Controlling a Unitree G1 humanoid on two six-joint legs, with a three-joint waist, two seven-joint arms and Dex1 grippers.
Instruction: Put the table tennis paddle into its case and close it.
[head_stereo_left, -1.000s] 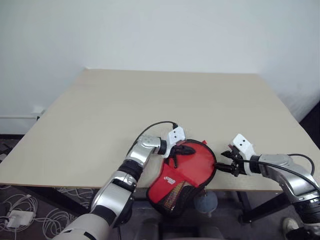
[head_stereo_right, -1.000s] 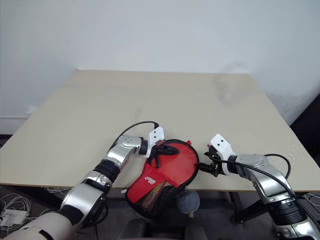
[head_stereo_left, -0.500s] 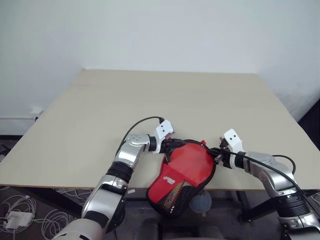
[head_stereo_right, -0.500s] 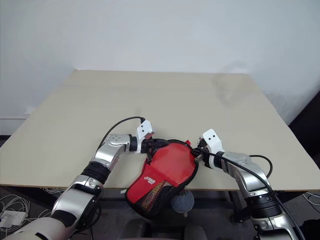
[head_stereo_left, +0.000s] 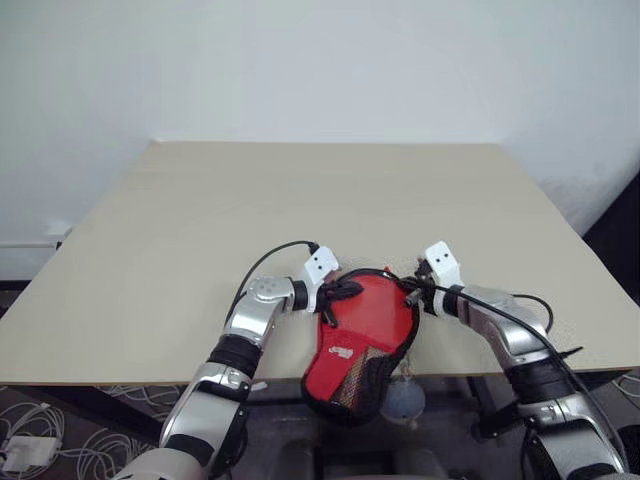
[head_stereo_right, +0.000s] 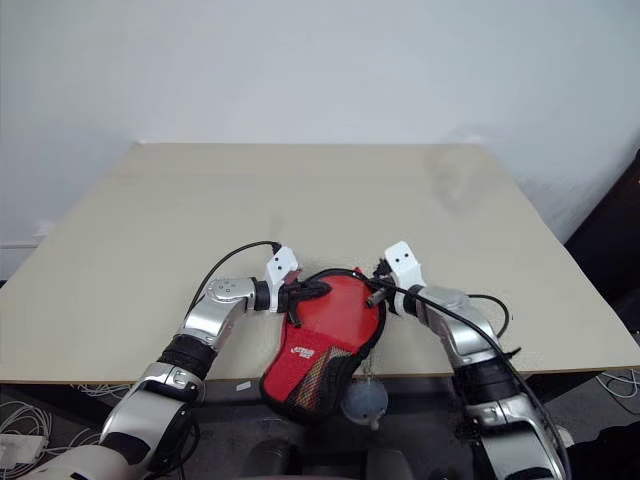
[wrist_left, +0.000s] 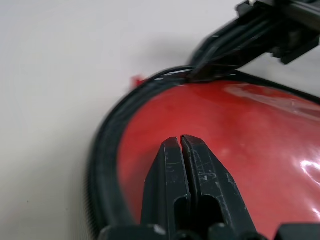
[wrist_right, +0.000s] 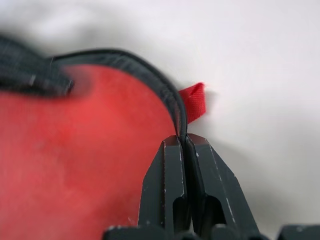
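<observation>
1. Since a second ago, your right gripper (head_stereo_left: 410, 294) has swung in from beside the case (head_stereo_left: 365, 335) to its far right rim and pinched shut; the left gripper (head_stereo_left: 340, 292) has stayed closed on the case's left side.
2. Left eye view: you see the case lying red face up at the table's (head_stereo_left: 300, 210) near edge, its mesh pocket end hanging over. Whether the paddle is inside, you cannot tell. A pale ball (head_stereo_left: 404, 400) hangs below the edge, partly hidden.
3. Left wrist view: your closed fingers (wrist_left: 172, 165) rest over the red face, just inside the black zipper rim (wrist_left: 107, 150); what they pinch is unclear.
4. Right wrist view: your fingertips (wrist_right: 172, 150) are shut at the rim beside a small red tab (wrist_right: 194, 101); the grip point itself is hidden between them.
</observation>
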